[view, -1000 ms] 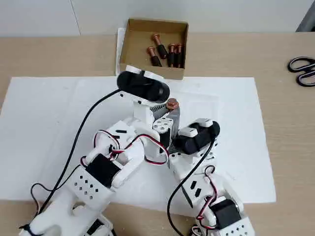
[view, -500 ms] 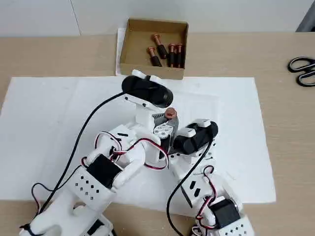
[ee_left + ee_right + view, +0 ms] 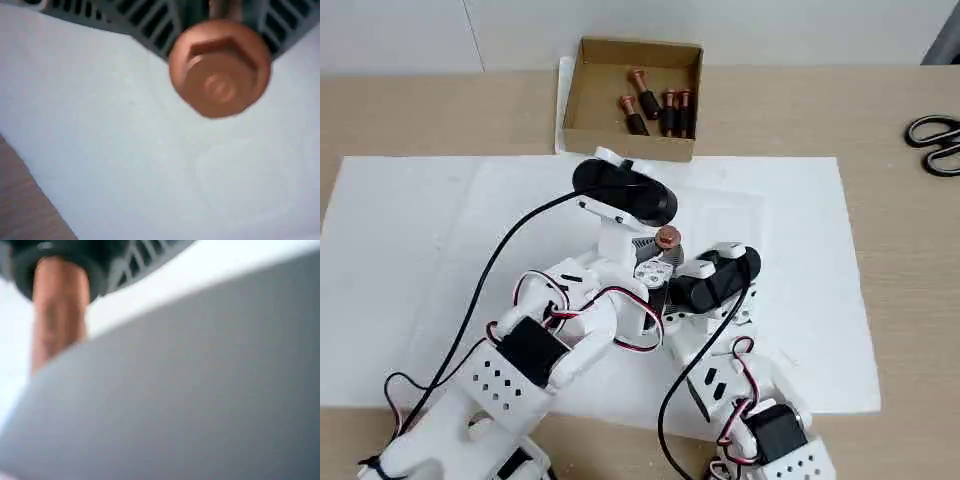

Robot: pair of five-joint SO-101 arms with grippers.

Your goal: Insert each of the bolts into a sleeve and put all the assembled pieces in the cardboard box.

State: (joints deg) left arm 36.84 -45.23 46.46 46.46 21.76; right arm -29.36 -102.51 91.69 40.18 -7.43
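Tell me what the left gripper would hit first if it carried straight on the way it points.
Most likely the bolt: its head sits close ahead in the left wrist view, perhaps in contact; depth is unclear. Past it lies the paper.

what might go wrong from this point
1. The bolt is up off the paper; a slip would likely drop it, and it could roll.
2. Much of its shaft looks bare outside the sleeve, so a skewed push may jam it.
3. The arms are crowded together with cables looped nearby; a snag seems possible.
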